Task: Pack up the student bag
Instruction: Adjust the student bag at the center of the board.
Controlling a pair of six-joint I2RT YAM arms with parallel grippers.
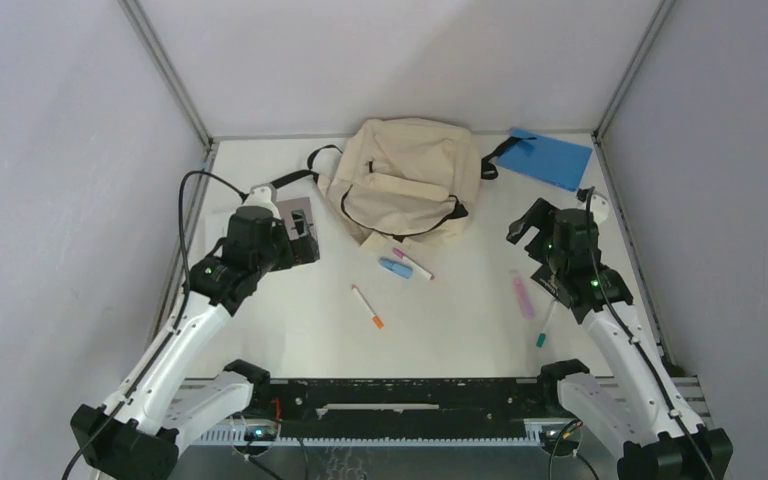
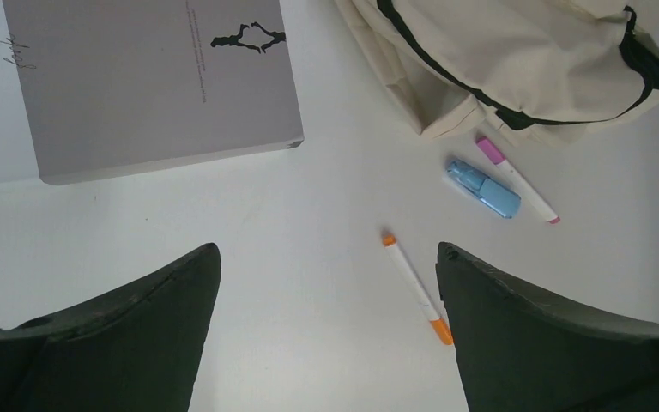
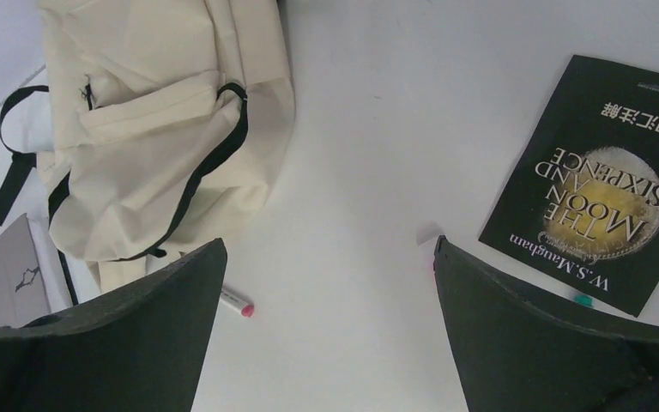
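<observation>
Left hand point(image 2: 327, 251) and right hand point(image 3: 329, 244) hover over the tabletop point(image 1: 440, 330), jaws wide apart.
The left arm point(image 1: 185, 335) rises from the near edge and leans along the left edge, its wrist bent so the hand faces down and inward. The right arm point(image 1: 628, 340) mirrors it along the right edge, its hand angled down and inward.
</observation>
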